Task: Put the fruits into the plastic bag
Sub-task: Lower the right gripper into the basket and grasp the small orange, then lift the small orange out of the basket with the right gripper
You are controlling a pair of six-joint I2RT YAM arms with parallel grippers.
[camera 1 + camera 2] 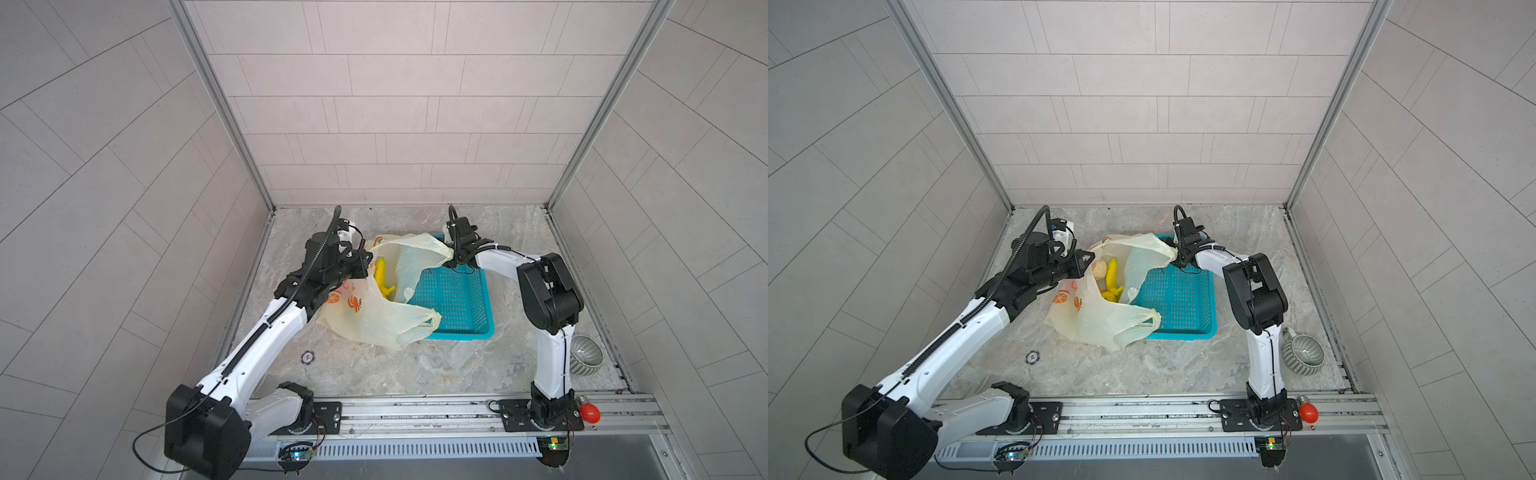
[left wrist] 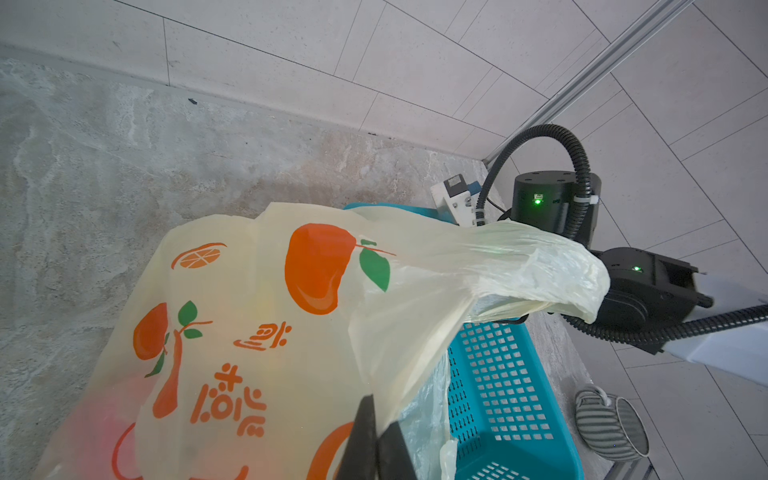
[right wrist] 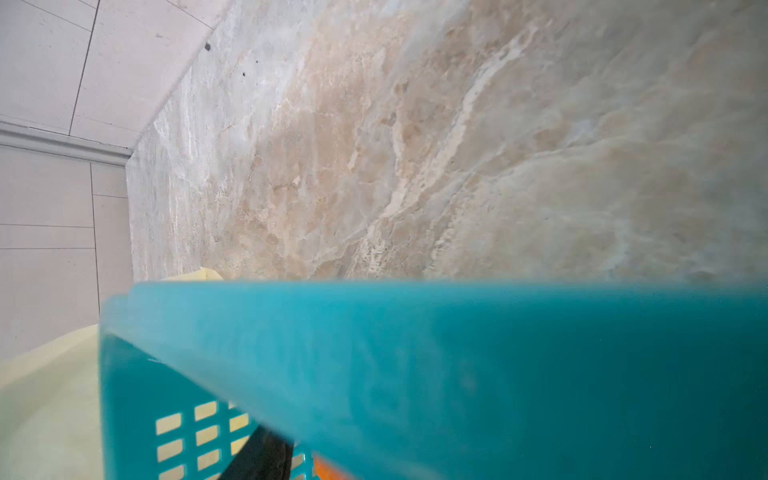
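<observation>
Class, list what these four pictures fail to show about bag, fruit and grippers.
- Right gripper: both top views, its wrist and the plastic bag hide its fingers; grip unclear.
- Fruits: top views, left arm and bag folds hide the count.
- Right wrist view: blurred basket rim blocks the lower part.

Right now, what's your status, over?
Left gripper shut on plastic bag rim. Right gripper at bag's opposite edge, jaws unclear. Yellow curved fruit, beige fruit inside. Bag mouth unobstructed; teal basket alongside.

Right tool (image 1: pixel 1177 261) tips buried in bag (image 1: pixel 1100 320) folds; jaw gap unreadable. Basket (image 3: pixel 457 353) rim blurred, filling lower part of right wrist view. Left tool (image 2: pixel 376 449) cut off by frame edge. Fruit (image 1: pixel 1112 270) mostly hidden in bag.
</observation>
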